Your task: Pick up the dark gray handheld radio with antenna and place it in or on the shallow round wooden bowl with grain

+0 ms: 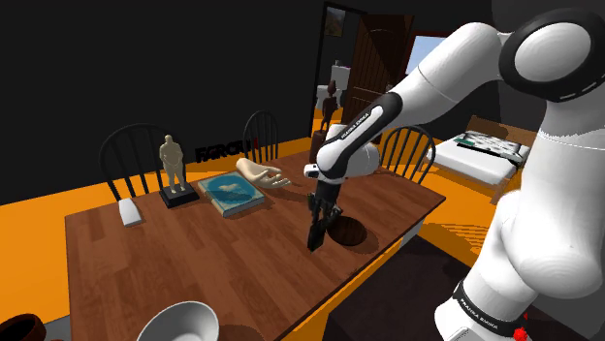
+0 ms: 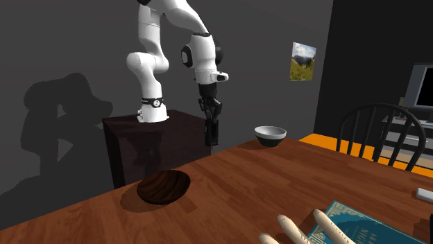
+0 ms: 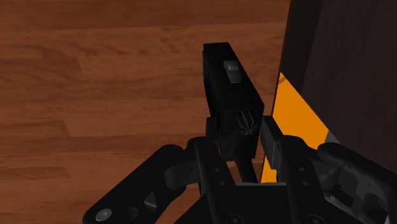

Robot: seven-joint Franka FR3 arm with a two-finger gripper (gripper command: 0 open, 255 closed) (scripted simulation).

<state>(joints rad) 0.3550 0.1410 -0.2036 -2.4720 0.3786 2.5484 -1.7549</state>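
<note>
End effector (image 1: 323,214) grips radio (image 1: 315,238), long axis vertical, hanging downward.

wooden table (image 1: 145,262) carries pale figurine (image 1: 173,160) on a dark base, blue book (image 1: 231,194) just beside it, mannequin hand (image 1: 260,175) near the book, small white block (image 1: 130,212), white bowl (image 1: 177,323). dark chairs (image 1: 134,155) behind, bed (image 1: 482,155) on orange floor (image 1: 34,232).

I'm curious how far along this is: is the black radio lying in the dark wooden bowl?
No, the radio hangs in the air, clasped in the gripper, apart from the bowl on the table.
</note>
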